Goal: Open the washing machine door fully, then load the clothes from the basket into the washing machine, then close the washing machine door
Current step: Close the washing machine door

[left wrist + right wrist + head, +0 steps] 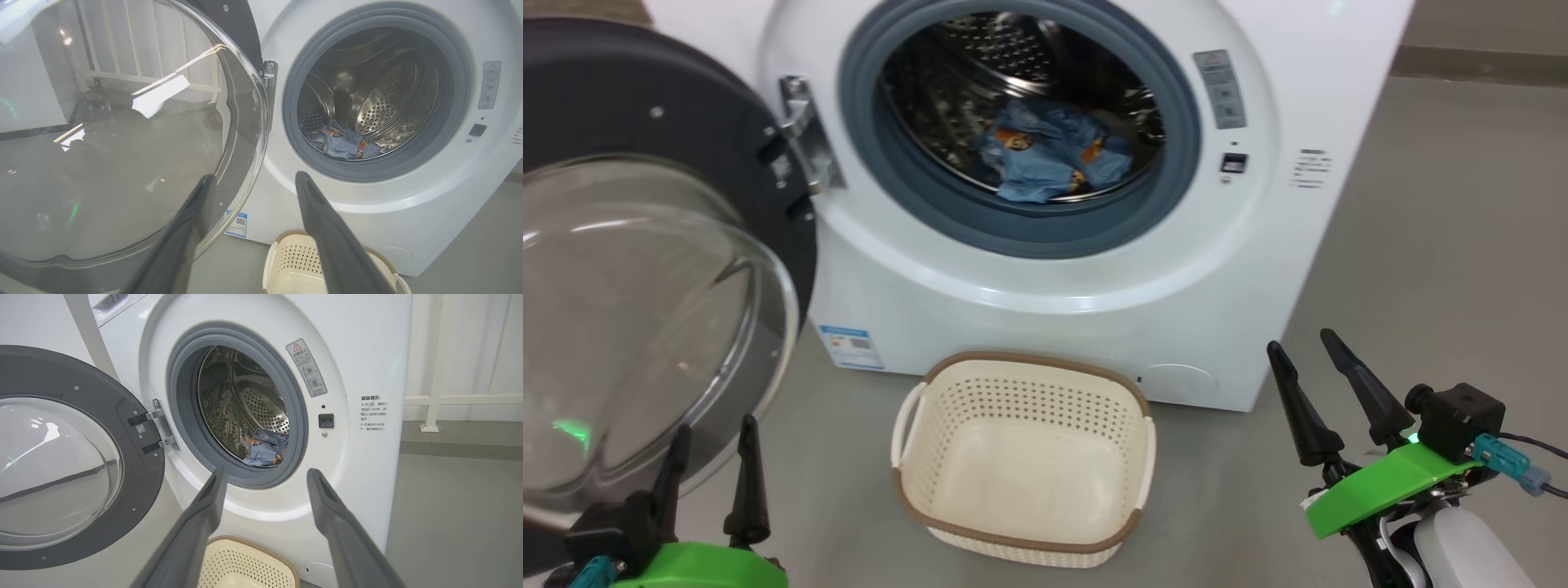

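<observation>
The white washing machine (1029, 278) faces me with its door (645, 269) swung wide open to the left, the glass bowl bulging toward me. Light blue clothes (1049, 159) with orange-brown prints lie inside the steel drum, seen too in the wrist views (343, 143) (265, 451). The cream basket (1021, 457) stands empty on the floor in front of the machine. My left gripper (712, 437) is open at the lower left, just before the door's glass. My right gripper (1303, 347) is open at the lower right, beside the basket, holding nothing.
Grey floor (1437, 269) stretches to the right of the machine. A white railing (449, 400) runs along the wall behind at the right. A blue label sticker (849, 347) sits low on the machine's front.
</observation>
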Available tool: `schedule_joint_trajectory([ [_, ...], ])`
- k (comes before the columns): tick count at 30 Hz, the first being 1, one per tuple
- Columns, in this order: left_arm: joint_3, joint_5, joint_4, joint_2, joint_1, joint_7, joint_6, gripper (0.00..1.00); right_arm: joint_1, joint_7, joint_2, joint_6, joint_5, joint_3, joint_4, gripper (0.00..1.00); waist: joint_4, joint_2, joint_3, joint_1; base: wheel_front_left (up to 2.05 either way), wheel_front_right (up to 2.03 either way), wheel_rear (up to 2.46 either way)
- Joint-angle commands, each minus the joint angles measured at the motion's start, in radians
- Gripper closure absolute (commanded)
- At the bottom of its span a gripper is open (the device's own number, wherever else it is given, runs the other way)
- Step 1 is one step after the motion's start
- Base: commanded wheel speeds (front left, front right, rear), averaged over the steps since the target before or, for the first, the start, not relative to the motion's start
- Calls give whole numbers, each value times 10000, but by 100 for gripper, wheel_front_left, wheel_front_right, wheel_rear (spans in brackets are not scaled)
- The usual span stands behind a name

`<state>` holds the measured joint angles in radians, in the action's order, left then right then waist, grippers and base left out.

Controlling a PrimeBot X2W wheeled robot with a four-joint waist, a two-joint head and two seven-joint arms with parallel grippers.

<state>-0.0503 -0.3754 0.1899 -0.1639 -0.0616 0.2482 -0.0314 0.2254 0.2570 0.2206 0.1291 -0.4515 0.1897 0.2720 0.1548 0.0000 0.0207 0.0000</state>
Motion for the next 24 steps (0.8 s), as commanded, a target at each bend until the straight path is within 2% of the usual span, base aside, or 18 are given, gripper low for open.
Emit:
schedule_joint_trajectory([
  [1, 366, 22, -260, -213, -147, 106, -76, 0, 14, 48, 80, 16, -114, 260, -189, 0, 566, 0, -60, 0, 0, 0, 0],
  [5, 378, 31, -262, -223, -110, 108, -170, 0, -3, 48, 76, 16, -151, 353, -146, 0, 1118, 0, -78, 0, 0, 0, 0],
  [13, 279, -103, -283, -201, -69, 97, -90, 0, -13, 48, 72, 16, -210, 586, -76, 0, 2007, 0, -163, 0, 0, 0, 0],
  [24, 219, -83, -315, -277, 113, 104, -141, 0, -65, 48, 164, 16, -275, 857, 10, 0, 2466, 0, -126, 0, 0, 0, 0],
])
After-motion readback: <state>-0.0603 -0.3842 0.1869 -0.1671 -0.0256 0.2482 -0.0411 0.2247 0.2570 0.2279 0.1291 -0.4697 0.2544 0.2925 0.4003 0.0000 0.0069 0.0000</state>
